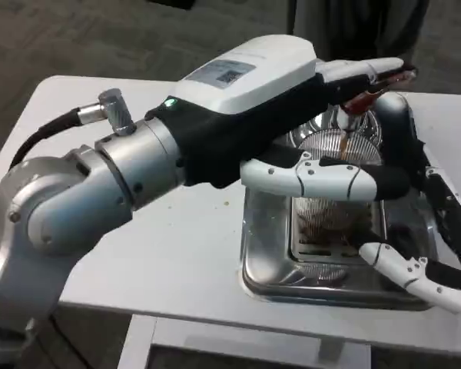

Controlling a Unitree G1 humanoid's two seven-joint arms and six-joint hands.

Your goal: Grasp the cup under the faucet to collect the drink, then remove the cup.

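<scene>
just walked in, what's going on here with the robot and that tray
The robot's left hand is reaching across a metal tray and tipping a brown bottle over a clear ribbed cup. A thin brown stream is running down into the cup from above, so the drink looks to be filling. The right hand sits at the tray's right edge; whether it holds anything is hard to tell. The cup has not been taken away yet.
</scene>
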